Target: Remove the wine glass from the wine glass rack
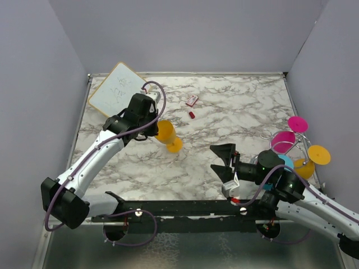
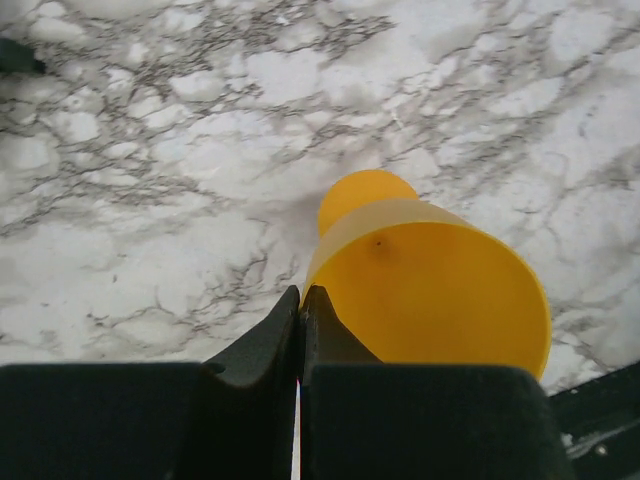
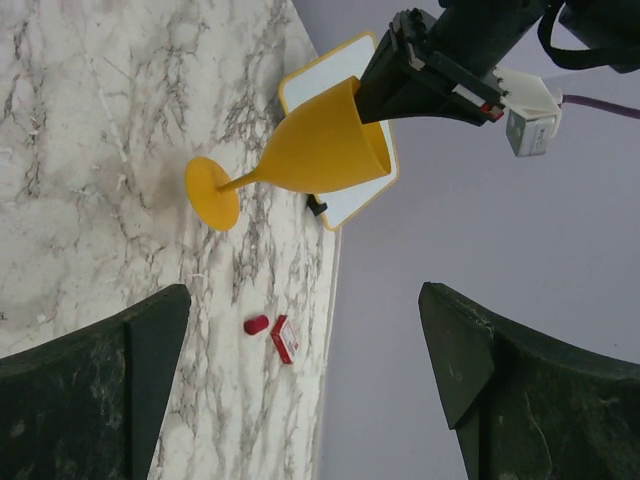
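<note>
One smooth, opaque orange wine glass (image 1: 166, 132), cone-bowled and round-footed, hangs tilted well left of the wine glass rack (image 1: 267, 134), its rim clenched in the left tool (image 2: 301, 300) and its foot low over the grey-veined marble desk (image 1: 241, 101). The rack's thin chrome wires carry at least three more: a magenta glass (image 1: 283, 140), a teal glass (image 1: 286, 162) and a second orange glass (image 1: 306, 167). Just left of it the right tool (image 1: 223, 161) gapes, released, and far left one white board (image 1: 118, 88) bears scribbles too faint to read.
</note>
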Robot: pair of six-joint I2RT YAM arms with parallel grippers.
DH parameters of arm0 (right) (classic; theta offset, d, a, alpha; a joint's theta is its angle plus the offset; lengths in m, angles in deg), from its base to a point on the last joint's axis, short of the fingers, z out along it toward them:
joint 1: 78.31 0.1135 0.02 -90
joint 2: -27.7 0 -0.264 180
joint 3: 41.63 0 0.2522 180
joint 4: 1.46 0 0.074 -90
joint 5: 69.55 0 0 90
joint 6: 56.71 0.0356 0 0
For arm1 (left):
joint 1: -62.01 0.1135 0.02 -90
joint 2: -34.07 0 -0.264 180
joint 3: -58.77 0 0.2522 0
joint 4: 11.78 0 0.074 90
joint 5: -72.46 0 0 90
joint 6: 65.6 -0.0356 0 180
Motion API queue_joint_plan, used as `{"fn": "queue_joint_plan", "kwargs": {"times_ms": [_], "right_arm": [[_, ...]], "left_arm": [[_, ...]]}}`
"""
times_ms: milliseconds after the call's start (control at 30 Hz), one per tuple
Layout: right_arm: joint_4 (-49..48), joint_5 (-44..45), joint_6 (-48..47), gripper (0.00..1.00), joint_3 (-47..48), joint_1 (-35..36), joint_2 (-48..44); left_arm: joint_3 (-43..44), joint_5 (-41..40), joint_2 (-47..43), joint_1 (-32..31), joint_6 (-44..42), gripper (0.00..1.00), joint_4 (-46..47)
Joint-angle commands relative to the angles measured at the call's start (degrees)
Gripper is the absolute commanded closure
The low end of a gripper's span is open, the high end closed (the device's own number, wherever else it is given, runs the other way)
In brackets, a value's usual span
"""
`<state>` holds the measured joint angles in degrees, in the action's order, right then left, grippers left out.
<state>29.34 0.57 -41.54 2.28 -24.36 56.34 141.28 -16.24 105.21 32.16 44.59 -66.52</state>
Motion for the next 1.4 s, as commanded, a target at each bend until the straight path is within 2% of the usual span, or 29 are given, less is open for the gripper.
{"fn": "queue_joint_plan", "kwargs": {"times_ms": [0,100,367,633,1067,1367], "right_arm": [[-1.86,-3.09,2.98,0.0,0.65,0.36,0.52],[-2.02,-3.67,2.92,0.0,0.65,0.36,0.73],[-0.91,-6.57,3.06,0.0,0.79,0.32,1.11],[-0.57,-6.58,3.54,0.0,0.91,0.34,2.44],[-0.73,-6.23,3.09,0.0,0.67,0.32,4.25],[-1.72,-5.89,4.78,0.0,1.08,0.36,4.43]], "left_arm": [[-2.05,-13.77,-0.63,1.0,-0.08,1.0,5.13],[-1.86,-15.95,1.87,2.69,-0.32,1.0,8.06],[3.48,-15.8,13.44,7.48,-1.02,1.0,13.63],[4.47,-11.87,19.01,12.74,-1.71,1.0,17.76],[4.51,-13.5,12.9,13.66,0.14,1.0,10.43],[5.75,-14.45,14.96,13.68,-0.91,0.98,7.65]]}}
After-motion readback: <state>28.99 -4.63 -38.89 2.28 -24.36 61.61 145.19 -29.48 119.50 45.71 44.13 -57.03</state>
